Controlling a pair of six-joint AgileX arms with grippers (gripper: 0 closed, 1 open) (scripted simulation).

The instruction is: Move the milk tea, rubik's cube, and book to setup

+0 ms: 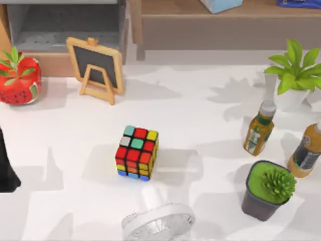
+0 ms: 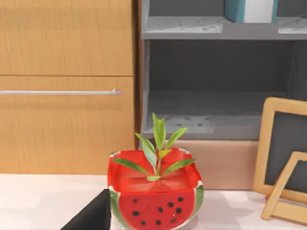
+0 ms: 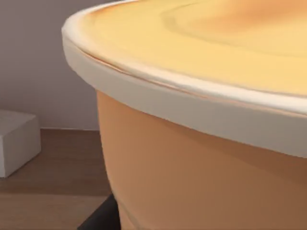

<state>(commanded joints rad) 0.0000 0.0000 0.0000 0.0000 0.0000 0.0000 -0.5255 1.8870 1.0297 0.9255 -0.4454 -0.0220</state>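
sitting near the middle of the worktop in the top view, the rubik's cube (image 1: 137,152) rests flat, a side face turned toward the front edge, no long axis. looks rigid, light, slick-stickered; judged best pinched across two opposite side faces. a dark bit of the left arm (image 1: 7,165) shows at the left edge. left wrist view: watermelon planter (image 2: 154,196) before a shelf unit (image 2: 216,96), finger state cannot be told. right wrist view: cream-rimmed orange cup (image 3: 201,143), likely the milk tea, very close on a wooden surface; grip cannot be told.
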